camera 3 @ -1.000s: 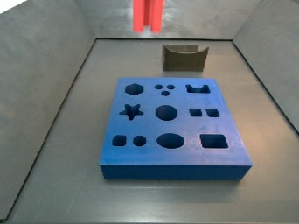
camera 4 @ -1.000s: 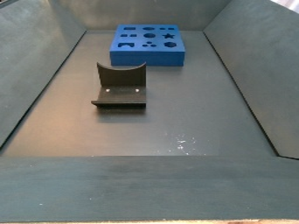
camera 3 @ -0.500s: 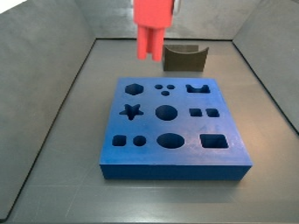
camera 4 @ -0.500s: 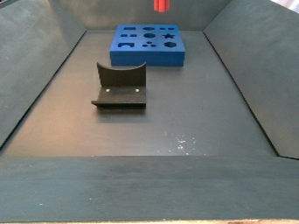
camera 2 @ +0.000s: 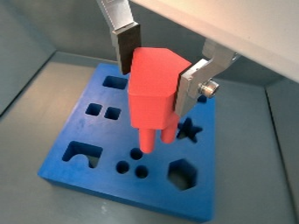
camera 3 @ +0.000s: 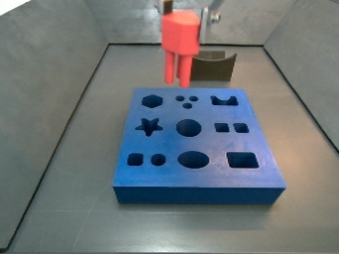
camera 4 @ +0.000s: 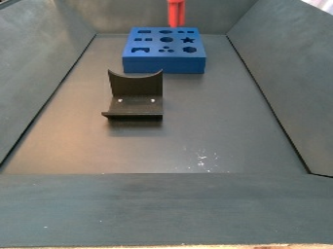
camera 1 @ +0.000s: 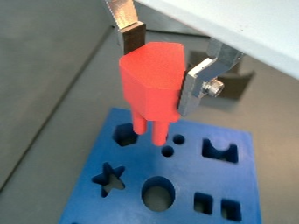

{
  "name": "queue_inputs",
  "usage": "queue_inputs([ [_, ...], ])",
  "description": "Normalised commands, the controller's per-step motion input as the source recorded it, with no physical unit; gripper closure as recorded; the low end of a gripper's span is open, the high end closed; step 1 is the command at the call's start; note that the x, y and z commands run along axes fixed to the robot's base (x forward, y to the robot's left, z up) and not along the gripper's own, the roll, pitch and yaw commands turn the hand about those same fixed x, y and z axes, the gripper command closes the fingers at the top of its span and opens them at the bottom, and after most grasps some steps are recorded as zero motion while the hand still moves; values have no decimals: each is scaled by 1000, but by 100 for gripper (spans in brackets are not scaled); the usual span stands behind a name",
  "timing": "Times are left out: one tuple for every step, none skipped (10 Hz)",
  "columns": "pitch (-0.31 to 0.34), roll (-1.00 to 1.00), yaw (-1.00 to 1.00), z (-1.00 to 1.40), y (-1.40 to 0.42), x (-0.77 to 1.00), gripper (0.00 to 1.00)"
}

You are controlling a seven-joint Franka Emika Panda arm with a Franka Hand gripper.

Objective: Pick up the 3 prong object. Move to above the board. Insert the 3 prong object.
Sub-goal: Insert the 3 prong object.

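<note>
The 3 prong object point(camera 3: 180, 44) hangs lower than half a second ago, its prongs now above the far edge of the board point(camera 3: 196, 189). The gripper point(camera 1: 163, 72) clamps its blocky head, fingers point(camera 2: 124, 42) pointing down. Both wrist views show the silver fingers pinching the head; a side view shows the fixture point(camera 4: 132, 98) well apart from the board.

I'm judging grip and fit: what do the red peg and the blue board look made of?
The 3 prong object, shut in the gripper: apparently matte red-orange plastic, uniform colour, crisp edges. The board: likely matte blue plastic or dense foam, with clean cut-outs and no shine.
</note>
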Motion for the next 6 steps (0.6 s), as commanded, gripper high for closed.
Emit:
queue_inputs([
  [0, 0, -729, -411, 120, 57, 100],
  [0, 0, 0, -43, 0, 0, 100],
  [-17, 0, -460, -203, 83, 54, 100],
  [-37, 0, -703, -254, 166, 226, 100],
  [-51, 0, -783, -300, 180, 283, 100],
  [-43, 0, -849, -317, 154, 251, 100],
])
